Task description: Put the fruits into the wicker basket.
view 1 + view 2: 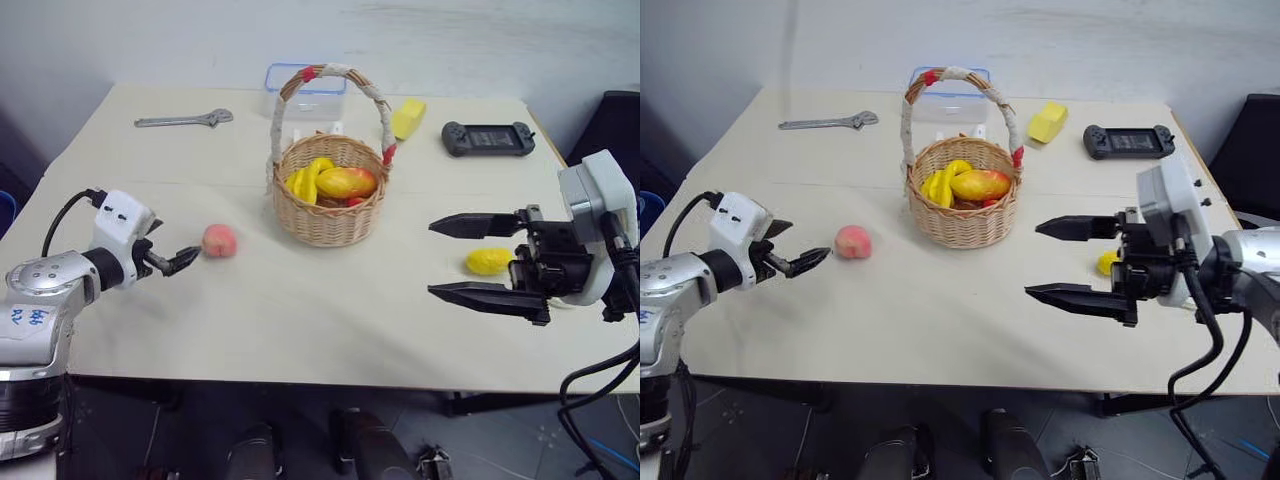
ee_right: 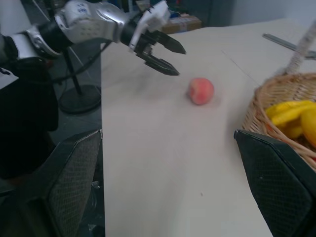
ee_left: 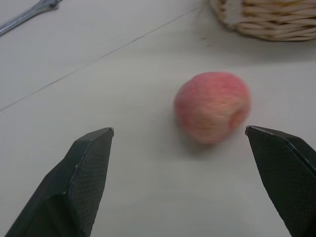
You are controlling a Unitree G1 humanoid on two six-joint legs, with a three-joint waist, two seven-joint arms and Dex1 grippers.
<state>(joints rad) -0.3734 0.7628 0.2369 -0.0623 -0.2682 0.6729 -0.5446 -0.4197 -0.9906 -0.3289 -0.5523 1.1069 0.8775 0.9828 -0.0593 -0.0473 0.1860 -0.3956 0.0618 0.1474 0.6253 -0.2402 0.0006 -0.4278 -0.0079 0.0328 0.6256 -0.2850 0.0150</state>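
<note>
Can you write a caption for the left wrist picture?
Open left gripper reaching toward a pink peach on the table.

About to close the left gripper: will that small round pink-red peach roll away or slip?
The small round pink-red peach lies loose on the smooth table, so a nudge probably rolls it. The open left gripper faces a rounded skin that may slip off-centre.

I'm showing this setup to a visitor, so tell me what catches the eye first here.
The wicker basket stands mid-table with its tall handle, already holding yellow and orange-red fruit. To its left a pink peach lies on the table, with the left hand open just short of it. On the right, the right hand hangs wide open above the table, a lemon lying beside it.
</note>
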